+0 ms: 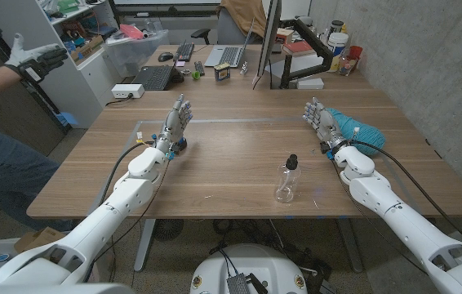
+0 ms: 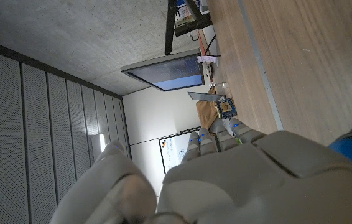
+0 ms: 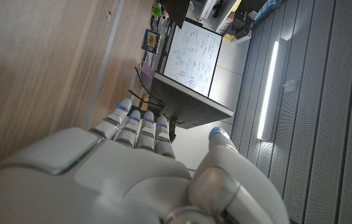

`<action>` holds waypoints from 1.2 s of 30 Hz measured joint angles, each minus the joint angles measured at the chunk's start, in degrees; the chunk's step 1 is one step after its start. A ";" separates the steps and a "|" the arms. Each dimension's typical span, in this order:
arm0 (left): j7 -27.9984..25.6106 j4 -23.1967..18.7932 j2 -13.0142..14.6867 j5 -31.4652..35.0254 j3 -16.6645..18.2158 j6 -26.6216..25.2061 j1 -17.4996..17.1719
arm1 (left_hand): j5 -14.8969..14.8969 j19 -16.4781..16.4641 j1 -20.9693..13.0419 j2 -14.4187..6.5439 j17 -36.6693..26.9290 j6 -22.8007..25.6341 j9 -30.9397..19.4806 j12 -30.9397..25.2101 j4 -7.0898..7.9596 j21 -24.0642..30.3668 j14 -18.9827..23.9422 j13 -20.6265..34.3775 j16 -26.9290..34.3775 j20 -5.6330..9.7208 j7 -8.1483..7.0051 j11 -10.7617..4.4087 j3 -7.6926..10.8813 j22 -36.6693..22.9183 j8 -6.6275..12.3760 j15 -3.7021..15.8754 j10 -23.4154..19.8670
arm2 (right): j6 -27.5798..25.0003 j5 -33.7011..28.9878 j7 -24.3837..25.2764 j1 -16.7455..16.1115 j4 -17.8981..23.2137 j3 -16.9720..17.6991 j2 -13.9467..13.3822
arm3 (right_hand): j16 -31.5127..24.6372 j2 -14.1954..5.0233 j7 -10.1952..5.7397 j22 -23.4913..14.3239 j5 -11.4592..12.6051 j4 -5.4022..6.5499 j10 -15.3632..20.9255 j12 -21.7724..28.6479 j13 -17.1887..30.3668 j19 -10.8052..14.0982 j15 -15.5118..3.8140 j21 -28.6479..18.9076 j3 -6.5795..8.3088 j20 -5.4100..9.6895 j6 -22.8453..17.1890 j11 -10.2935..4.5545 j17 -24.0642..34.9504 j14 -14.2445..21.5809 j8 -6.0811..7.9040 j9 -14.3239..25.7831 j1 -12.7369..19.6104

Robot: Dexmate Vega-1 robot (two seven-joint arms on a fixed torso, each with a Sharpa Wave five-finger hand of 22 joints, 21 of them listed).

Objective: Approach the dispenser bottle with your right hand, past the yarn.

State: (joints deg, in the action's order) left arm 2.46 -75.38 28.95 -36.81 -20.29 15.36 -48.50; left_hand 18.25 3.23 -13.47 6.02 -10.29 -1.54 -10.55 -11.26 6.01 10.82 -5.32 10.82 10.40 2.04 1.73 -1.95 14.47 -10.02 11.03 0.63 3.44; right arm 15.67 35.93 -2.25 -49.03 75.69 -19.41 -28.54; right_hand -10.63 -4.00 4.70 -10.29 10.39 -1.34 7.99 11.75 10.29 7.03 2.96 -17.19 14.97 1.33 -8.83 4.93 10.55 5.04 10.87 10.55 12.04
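Standing open, empty: right hand (image 1: 319, 119) beside yarn (image 1: 356, 129) | dispenser bottle (image 1: 286, 180) well apart

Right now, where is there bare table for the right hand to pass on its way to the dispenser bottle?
Bare wood lies between the right hand and the dispenser bottle, and across the middle between the bottle and the left hand. It is crowded on the right hand's outer side, where the teal yarn sits close beside it, and along the far edge with the laptops.

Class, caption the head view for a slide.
Right hand open beside teal yarn; clear dispenser bottle stands untouched.
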 measured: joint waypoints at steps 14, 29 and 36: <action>0.81 -1.83 -1.15 2.29 2.65 -2.61 -1.56 | 0.00 -0.01 -0.24 -0.25 -0.26 0.00 0.01 0.00 0.00 0.22 0.01 0.00 0.00 -0.01 0.00 -0.24 0.00 0.00 0.22 0.00 0.23 | -2.03 -3.52 -2.12 -1.53 1.08 4.92 3.90 | 0.00 -1.00 -1.03 0.00 0.21 0.08 0.83 0.00 -0.01 -0.01 -1.17 0.25 0.54 0.00 -0.17 -0.81 -0.01 0.67 0.00 -0.01 1.00; 0.93 -3.93 -2.06 4.31 5.22 -3.80 -2.69 | 0.22 -0.01 -0.53 -0.53 -0.26 0.01 0.01 0.00 -0.01 0.22 0.01 -0.01 0.25 -0.01 0.00 -0.22 -0.01 0.01 0.22 -0.01 0.21 | -3.49 -8.51 -4.84 -1.76 1.26 8.22 6.09 | 0.00 -1.06 -1.23 0.01 0.21 0.08 1.13 0.00 -0.01 -0.01 -1.14 0.46 0.54 0.00 0.03 -1.13 -0.01 0.69 0.00 -0.01 1.06; 1.48 -3.93 -2.30 4.82 5.38 -3.91 -2.20 | 0.22 -0.01 -0.53 -0.53 -0.26 0.00 0.02 0.00 -0.01 0.22 0.01 -0.01 0.25 -0.01 0.00 -0.22 -0.01 0.01 0.22 -0.01 0.21 | -3.62 -9.76 -5.48 -2.01 1.79 9.22 6.42 | 0.00 -1.06 -1.54 0.01 0.21 0.08 1.13 0.44 -0.02 -0.01 -1.14 0.68 0.54 0.00 0.34 -1.13 -0.17 0.69 0.00 -0.02 1.06</action>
State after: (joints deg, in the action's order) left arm 3.94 -79.32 26.64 -31.99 -14.91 11.44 -50.70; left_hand 18.46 3.22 -14.00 5.49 -10.54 -1.54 -10.54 -11.26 6.00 11.04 -5.31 10.81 10.65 2.03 1.73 -2.16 14.46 -10.01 11.25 0.61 3.64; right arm 12.05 26.17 -7.73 -51.05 77.49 -10.20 -22.12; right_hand -10.62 -5.07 3.16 -10.28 10.60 -1.26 9.12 12.19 10.27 7.01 1.82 -16.51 15.51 1.33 -8.48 3.80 10.39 5.73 10.87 10.53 13.10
